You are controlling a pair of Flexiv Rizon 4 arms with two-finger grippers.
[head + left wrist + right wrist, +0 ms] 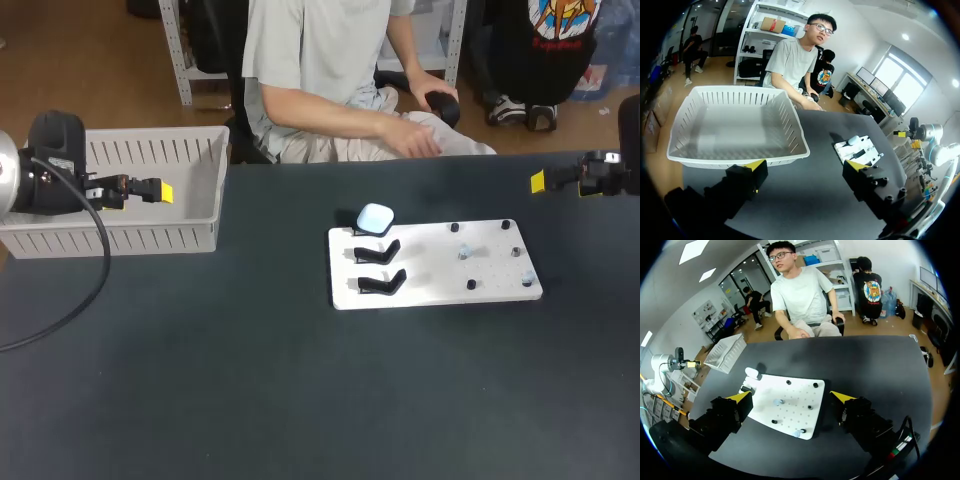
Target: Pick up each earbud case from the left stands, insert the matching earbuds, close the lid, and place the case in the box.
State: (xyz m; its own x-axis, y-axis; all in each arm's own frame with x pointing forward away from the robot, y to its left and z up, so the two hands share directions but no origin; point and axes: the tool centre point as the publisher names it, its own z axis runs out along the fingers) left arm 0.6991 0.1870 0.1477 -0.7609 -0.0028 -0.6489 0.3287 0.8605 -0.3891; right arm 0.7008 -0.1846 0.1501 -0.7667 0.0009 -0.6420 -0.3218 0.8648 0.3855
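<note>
Case point(375, 217) on stand point(364, 232) — well apart from right hand point(538, 182)

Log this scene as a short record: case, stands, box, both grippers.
case: one pale earbud case on the rearmost stand of the white board
other stands: two black stands, nothing on them
box: white slatted box, no case inside
left gripper: open, holds nothing, over the box
right gripper: open, holds nothing, off to the board's right
</note>
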